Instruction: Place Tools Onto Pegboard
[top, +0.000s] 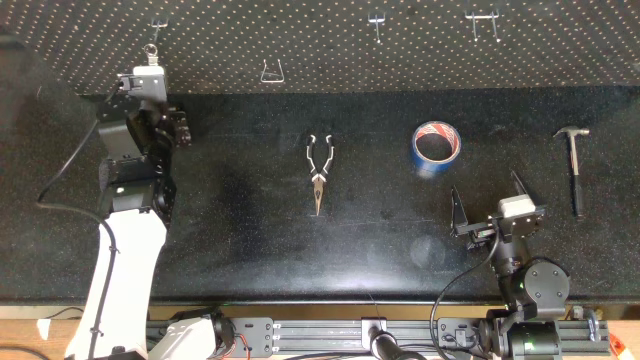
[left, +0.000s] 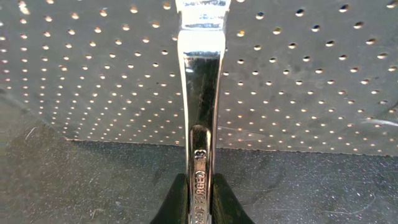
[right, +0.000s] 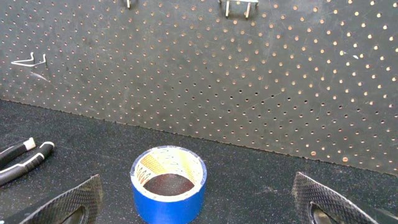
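Close against the dark perforated pegboard (left: 311, 74), pinches a shiny chrome steel wrench (left: 200, 81) upright in the left tool (left: 200, 205), holds the right tool (top: 488, 200) spread wide short of the blue tape roll (right: 168, 183) on the black surface (top: 250, 220), and risks a dropped wrench through twisting in so narrow a pinch.

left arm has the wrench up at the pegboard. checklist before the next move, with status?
1. Left gripper shut on wrench: ok.
2. Wrench upright, facing pegboard: ok.
3. Wrench end hooked: cannot tell, its top leaves the wrist view.
4. Right gripper open, short of tape: ok.
5. Pliers and hammer flat on table, apart from both arms: ok.
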